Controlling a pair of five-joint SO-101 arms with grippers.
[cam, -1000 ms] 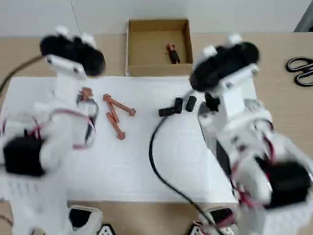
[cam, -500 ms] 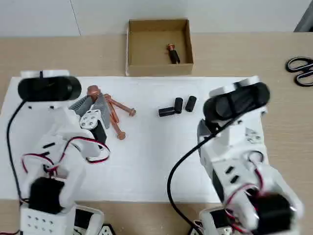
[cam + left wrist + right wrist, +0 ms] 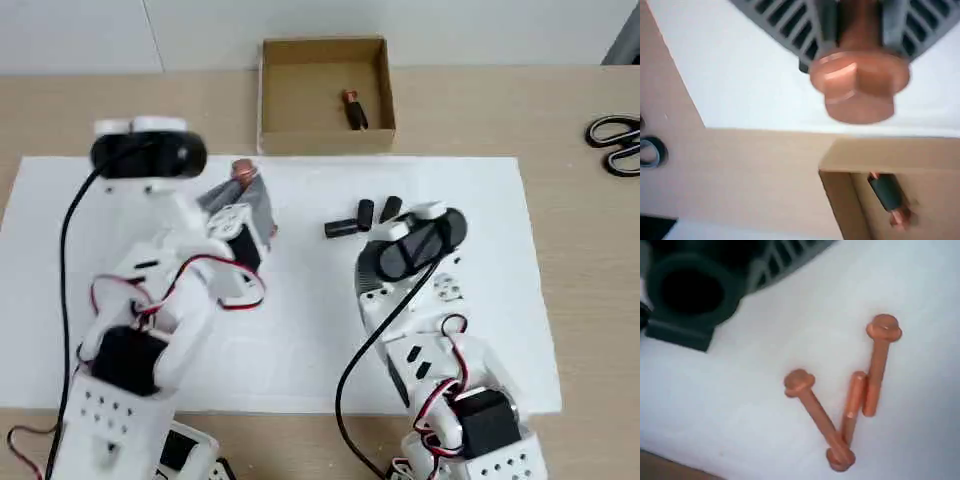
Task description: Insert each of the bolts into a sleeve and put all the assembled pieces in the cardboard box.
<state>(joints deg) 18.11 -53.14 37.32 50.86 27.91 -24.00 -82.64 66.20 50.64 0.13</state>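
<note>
My left gripper (image 3: 244,188) is shut on a copper bolt (image 3: 243,170) and holds it above the white sheet, near the front left corner of the cardboard box (image 3: 262,100). In the left wrist view the bolt's head (image 3: 860,85) sticks out between the grey fingers (image 3: 785,20). One assembled piece (image 3: 353,110) lies in the box. Three black sleeves (image 3: 364,214) lie on the sheet ahead of the right arm (image 3: 415,245). My right gripper (image 3: 700,295) is shut on a black sleeve (image 3: 690,290), its hollow end showing. Three loose bolts (image 3: 875,370) lie crossed on the sheet beyond it.
The white sheet (image 3: 300,340) covers the middle of the wooden table. Scissors (image 3: 615,140) lie at the far right edge. The left arm's body stands over the left half of the sheet, with cables trailing from both arms toward the front.
The left arm has carried the bolt to the right and toward the box. The right arm has swung left and drawn back toward the front of the table.
</note>
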